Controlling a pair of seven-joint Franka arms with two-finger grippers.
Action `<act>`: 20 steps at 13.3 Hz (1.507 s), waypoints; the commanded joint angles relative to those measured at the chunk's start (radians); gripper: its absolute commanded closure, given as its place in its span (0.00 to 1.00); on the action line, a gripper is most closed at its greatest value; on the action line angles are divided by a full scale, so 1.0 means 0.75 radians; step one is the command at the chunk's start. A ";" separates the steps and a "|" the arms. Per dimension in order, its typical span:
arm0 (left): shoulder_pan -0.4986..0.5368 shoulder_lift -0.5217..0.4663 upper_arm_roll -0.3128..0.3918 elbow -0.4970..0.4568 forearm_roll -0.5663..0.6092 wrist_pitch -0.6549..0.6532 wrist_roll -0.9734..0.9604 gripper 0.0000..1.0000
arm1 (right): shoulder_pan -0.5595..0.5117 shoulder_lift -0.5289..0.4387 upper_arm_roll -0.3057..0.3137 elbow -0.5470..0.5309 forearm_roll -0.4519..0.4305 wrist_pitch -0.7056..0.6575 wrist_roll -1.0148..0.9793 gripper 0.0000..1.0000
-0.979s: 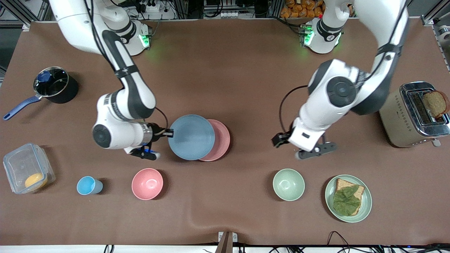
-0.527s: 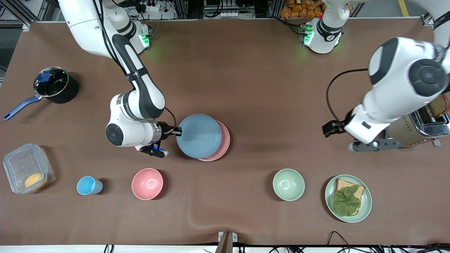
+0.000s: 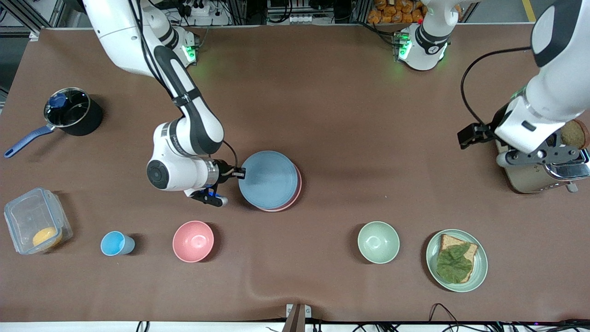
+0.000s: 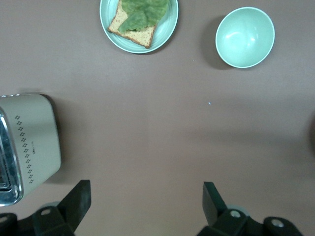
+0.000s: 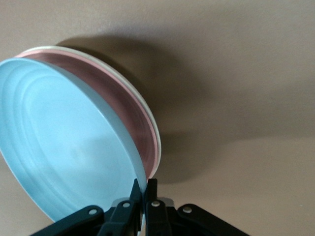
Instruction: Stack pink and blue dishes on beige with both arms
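Observation:
My right gripper (image 3: 239, 174) (image 5: 144, 184) is shut on the rim of the light blue plate (image 3: 269, 179) (image 5: 64, 152). I hold that plate tilted over the pink plate (image 3: 299, 186) (image 5: 123, 101), which shows only as a thin crescent in the front view. Under the pink plate lies the beige plate (image 5: 139, 98), just a cream rim in the right wrist view and hidden in the front view. My left gripper (image 3: 537, 157) (image 4: 146, 189) is open and holds nothing, up over the toaster at the left arm's end.
A toaster (image 3: 525, 182) (image 4: 34, 137) holds a bread slice. Along the near side stand a green plate with bread and leaf (image 3: 433, 251), a green bowl (image 3: 378, 242), a pink bowl (image 3: 193, 241), a blue cup (image 3: 115, 243) and a clear container (image 3: 34, 221). A black pot (image 3: 71, 110) sits farther back.
My right gripper has carried the blue plate toward the left arm's end, so it now covers nearly all of the pink plate. The left arm has swung away to the toaster.

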 commanded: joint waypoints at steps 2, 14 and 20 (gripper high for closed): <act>-0.061 -0.096 0.126 -0.051 -0.025 -0.067 0.074 0.00 | 0.024 0.008 -0.016 0.000 0.040 0.015 0.005 1.00; -0.115 -0.133 0.243 -0.039 -0.052 -0.106 0.166 0.00 | -0.268 -0.096 -0.026 0.088 -0.131 -0.305 -0.162 0.00; -0.111 -0.133 0.241 -0.039 -0.056 -0.161 0.168 0.00 | -0.400 -0.404 -0.028 0.100 -0.681 -0.432 -0.501 0.00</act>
